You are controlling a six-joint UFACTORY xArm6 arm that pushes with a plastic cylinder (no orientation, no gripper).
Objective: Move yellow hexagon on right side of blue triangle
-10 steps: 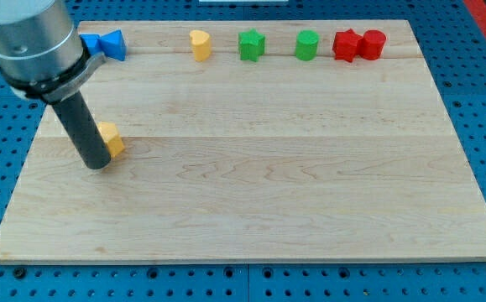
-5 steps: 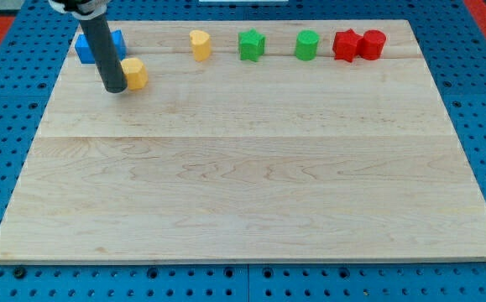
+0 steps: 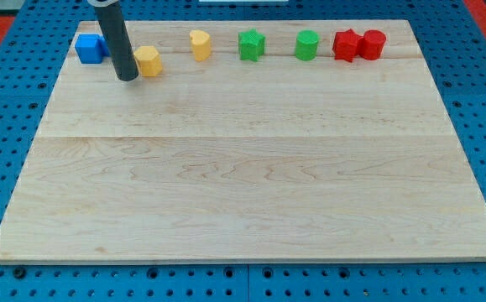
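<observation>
The yellow hexagon (image 3: 148,61) lies near the board's top left. My tip (image 3: 127,77) stands touching its left side. My rod covers part of the blue blocks at the top left corner: a blue block (image 3: 89,48) shows to the rod's left, and the blue triangle behind the rod is hidden or barely visible. The hexagon sits to the right of those blue blocks and slightly lower.
Along the top edge, left to right: a second yellow block (image 3: 199,44), a green star-like block (image 3: 251,44), a green round block (image 3: 307,45), and two red blocks (image 3: 347,44) (image 3: 373,44) touching each other. The wooden board (image 3: 251,193) lies on a blue pegboard.
My tip has pushed the yellow hexagon from the board's left middle up and to the right, to just beside the blue blocks. The other blocks have stayed in place.
</observation>
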